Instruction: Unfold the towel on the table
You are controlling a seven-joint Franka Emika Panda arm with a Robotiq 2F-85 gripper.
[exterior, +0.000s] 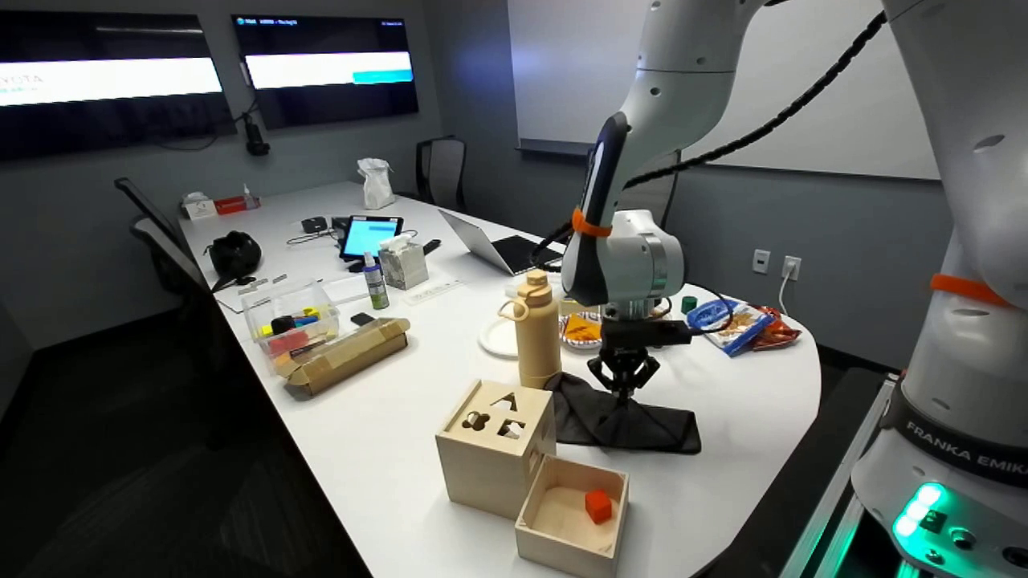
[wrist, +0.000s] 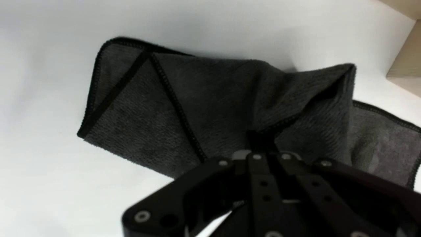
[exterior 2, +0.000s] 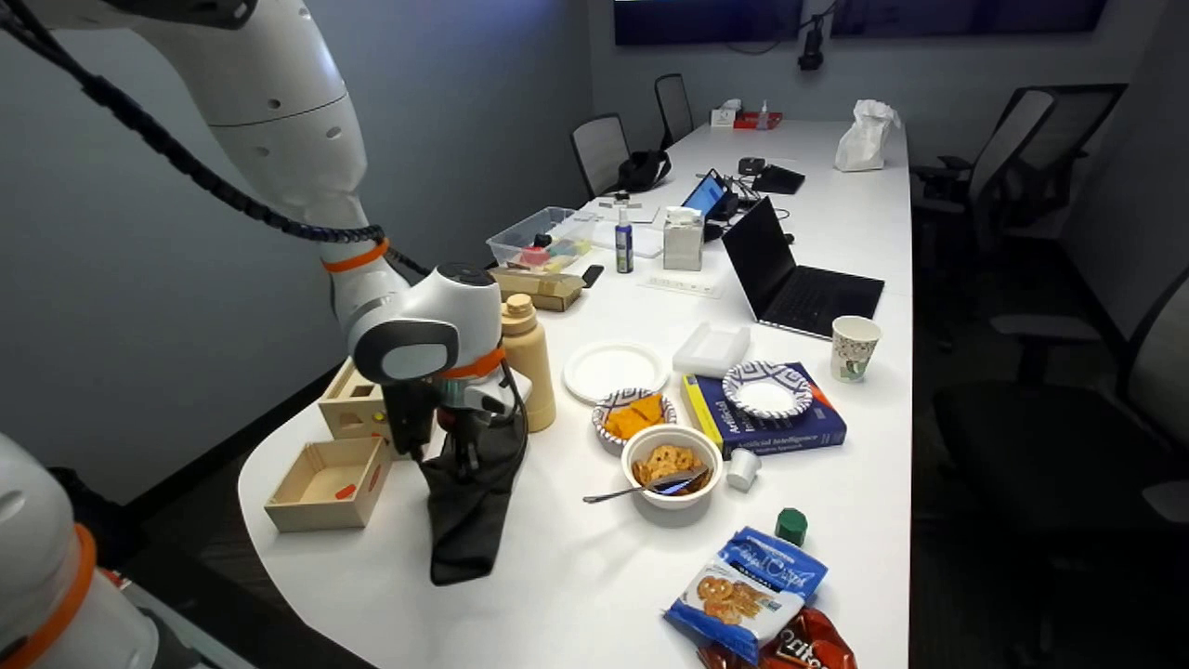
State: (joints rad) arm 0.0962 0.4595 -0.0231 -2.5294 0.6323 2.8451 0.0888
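Towel (exterior: 665,427) is pinched by end effector (exterior: 623,392); arm base (exterior: 956,478) reads "FRANKA EMIKA".

At the bottom of my wrist view I have the gripper (wrist: 261,143), its jaws drawn together on the dark grey towel (wrist: 217,105), where a black stitched edge runs up to the tips. On the left I see the towel lying in overlapping layers on the white table (wrist: 49,171), its dark edging slanting across; on the right a raised fold stands over another grey layer, with a tan box (wrist: 408,62) apart from it at upper right.
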